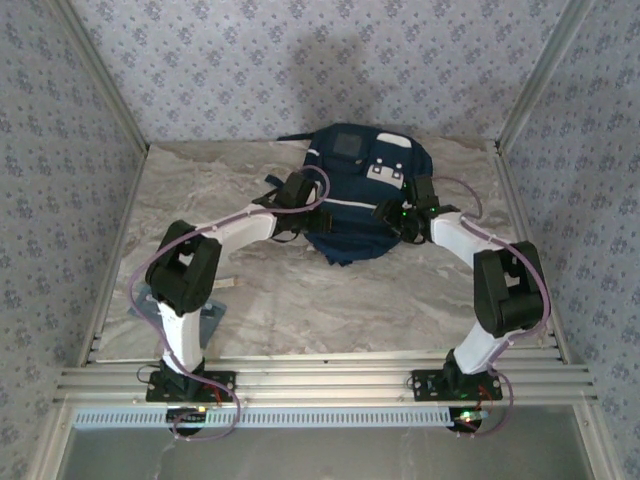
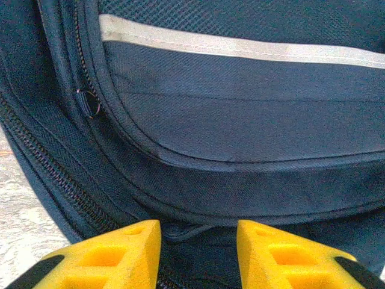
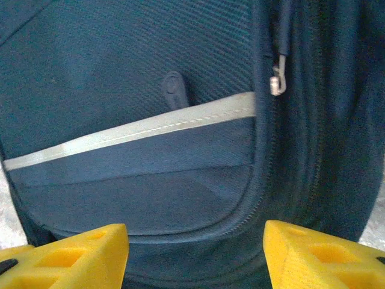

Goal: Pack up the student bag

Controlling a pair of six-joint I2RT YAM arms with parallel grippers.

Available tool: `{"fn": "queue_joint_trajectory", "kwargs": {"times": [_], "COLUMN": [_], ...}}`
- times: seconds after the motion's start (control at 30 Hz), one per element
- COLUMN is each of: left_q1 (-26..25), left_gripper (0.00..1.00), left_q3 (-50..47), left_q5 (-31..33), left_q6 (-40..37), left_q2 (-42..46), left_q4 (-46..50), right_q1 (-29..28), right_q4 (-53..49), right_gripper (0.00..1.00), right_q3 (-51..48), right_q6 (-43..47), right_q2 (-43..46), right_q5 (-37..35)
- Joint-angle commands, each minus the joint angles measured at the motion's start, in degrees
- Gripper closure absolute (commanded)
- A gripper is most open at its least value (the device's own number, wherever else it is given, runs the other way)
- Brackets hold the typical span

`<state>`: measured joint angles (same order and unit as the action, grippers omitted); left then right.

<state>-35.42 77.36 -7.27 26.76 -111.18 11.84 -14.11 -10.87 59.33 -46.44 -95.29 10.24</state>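
While both arms reach in from the near edge, the left gripper (image 2: 198, 230) stands parted, holding nothing, at the left flank of the student bag (image 1: 362, 205); the right gripper (image 3: 195, 232) gapes wider at its right flank; the bag lies far-centre on the marble table (image 1: 300, 300).

Soft, even light fills the overhead view, with a faint shadow at 12 o'clock on the blue-patterned back wall (image 1: 330, 70). Wrist views are dimmer: the large navy-blue fabric backpack (image 2: 240, 150) looks sharp, the yellow foam fingertips (image 2: 120, 253) at 6 o'clock soft.
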Motion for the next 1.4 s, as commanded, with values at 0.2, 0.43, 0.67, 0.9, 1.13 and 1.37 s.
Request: {"fn": "queue_joint_trajectory", "kwargs": {"times": [0.2,0.43,0.67,0.9,1.13,1.37], "left_q1": [-3.48,-4.54,-5.08,-4.88,-4.00,-2.79], "left_gripper": [0.73,0.76,0.76,0.60,0.48,0.46], "left_q3": [-5.38,-7.21,-6.52,-3.02,1.35,1.96], "left_q5": [-4.86,-5.13,-5.54,-4.11,-2.55,-3.10], "left_q6": [4.62,5.93,5.67,2.89,0.18,1.60], "left_q2": [-2.15,-1.73,-0.68,4.16,8.04,7.32], "left_q4": [-4.19,-4.90,-3.29,1.22,3.98,1.15], "right_q1": [1.06,2.20,4.15,5.04,5.77,6.84], "right_q4": [5.03,8.59,10.94,8.70,10.54,14.05], "right_gripper": [0.36,0.61,1.00,1.00,1.00,1.00], "right_q3": [-0.25,1.18,1.09,4.14,4.93,5.44], "right_q6": [-3.39,-3.21,-1.99,-0.90,-4.17,-9.14], "right_q2": [-4.13,-7.56,-3.68,2.59,3.26,3.12], "right_q5": [-3.76,-3.95,-2.05,1.27,5.24,8.98]}}
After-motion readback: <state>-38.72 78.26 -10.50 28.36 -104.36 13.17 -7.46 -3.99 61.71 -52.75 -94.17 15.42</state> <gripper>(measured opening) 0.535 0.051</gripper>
